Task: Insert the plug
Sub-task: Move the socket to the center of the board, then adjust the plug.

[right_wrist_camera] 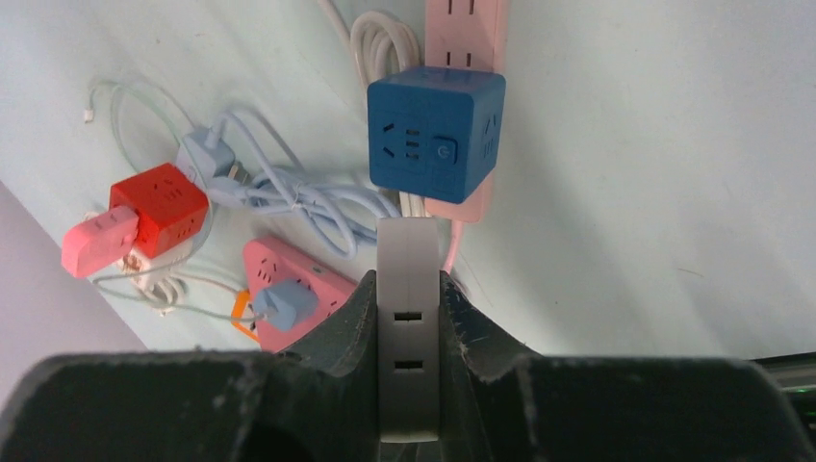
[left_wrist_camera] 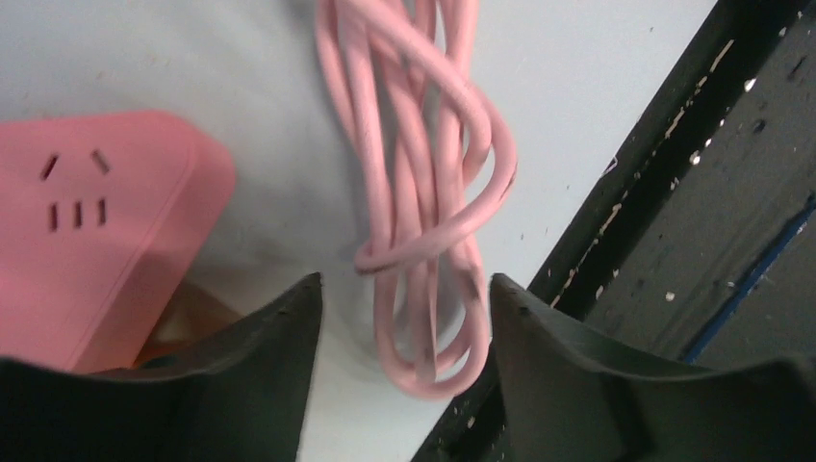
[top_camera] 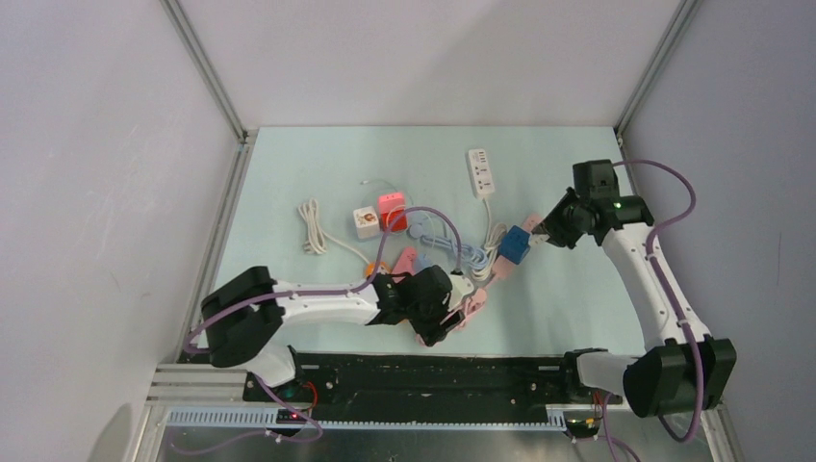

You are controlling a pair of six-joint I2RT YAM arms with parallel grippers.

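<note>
- Pinched between right fingers (right_wrist_camera: 358, 318), lower centre of frame: white plug (right_wrist_camera: 409, 289), tip just below blue cube socket (right_wrist_camera: 435, 135); contact not discernible.
- Spread apart, left fingers (left_wrist_camera: 289, 327) straddling pink cable coil (left_wrist_camera: 423, 192) at frame centre; pink power strip (left_wrist_camera: 96, 221) at left on surface (left_wrist_camera: 241, 58).

The plug (right_wrist_camera: 408, 289) is white, the cube socket (right_wrist_camera: 435, 135) blue, the small cube (right_wrist_camera: 159, 207) red, the coiled cord (left_wrist_camera: 423, 221) pink.

cube socket (right_wrist_camera: 435, 135) atop power strip (right_wrist_camera: 467, 19)
</note>
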